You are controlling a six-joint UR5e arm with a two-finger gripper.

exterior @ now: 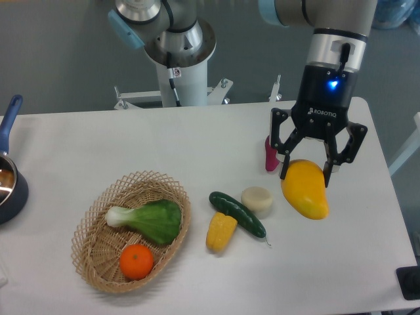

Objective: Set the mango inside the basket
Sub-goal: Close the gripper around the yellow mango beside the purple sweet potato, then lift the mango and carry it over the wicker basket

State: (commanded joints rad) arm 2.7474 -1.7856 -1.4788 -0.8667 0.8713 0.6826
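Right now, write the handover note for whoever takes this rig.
Hand: fingers closed around the top of the mango at the table's right side; it is lifted, not resting.
Basket: front left, holding a bok choy and an orange, with room left.
Done: grasp.
Left: carry the mango left over the cucumber and corn, release in basket.

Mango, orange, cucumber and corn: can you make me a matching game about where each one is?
Things:
1. mango
2. orange
3. cucumber
4. corn

Places:
A. in the basket, near the leafy green vegetable
B. lying beside the round cream piece
C. between the fingers of the gripper
D. on the table, just right of the basket

Pairs: 1-C, 2-A, 3-B, 4-D
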